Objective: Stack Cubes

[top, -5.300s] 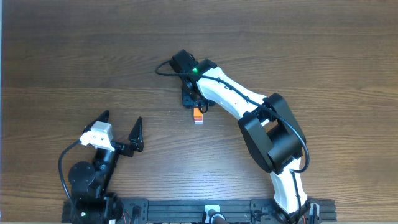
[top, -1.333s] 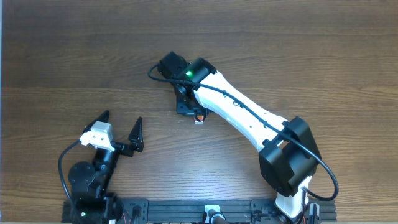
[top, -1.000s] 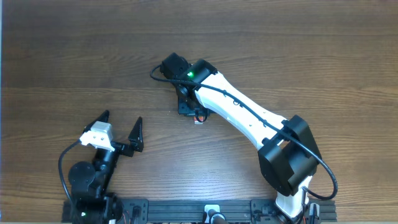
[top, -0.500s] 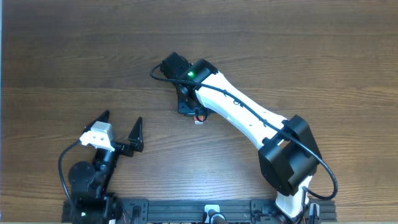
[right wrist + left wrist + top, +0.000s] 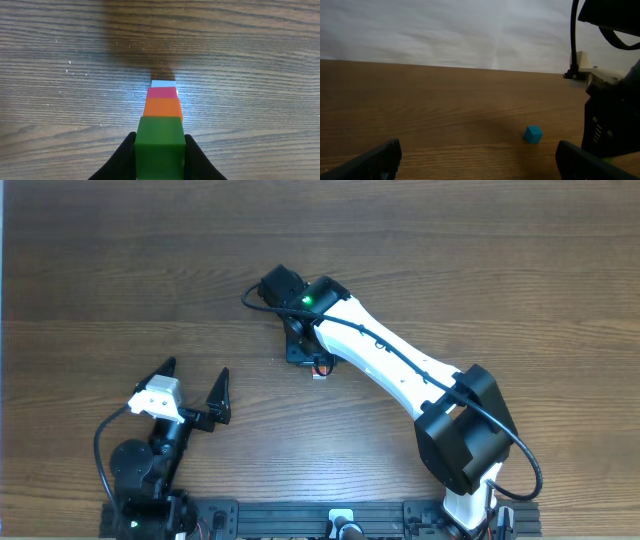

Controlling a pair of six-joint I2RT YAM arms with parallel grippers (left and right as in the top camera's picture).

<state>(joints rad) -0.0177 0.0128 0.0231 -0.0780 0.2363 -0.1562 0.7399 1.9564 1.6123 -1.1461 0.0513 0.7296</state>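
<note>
1 green cube is squeezed in my right gripper just above the stack of orange, pink and white cubes, and my left gripper is spread wide, well apart from the stack.

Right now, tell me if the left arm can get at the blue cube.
Probably yes: the blue cube lies on bare table ahead of the open left gripper, nothing between. The right arm close beside it may crowd the approach.
</note>
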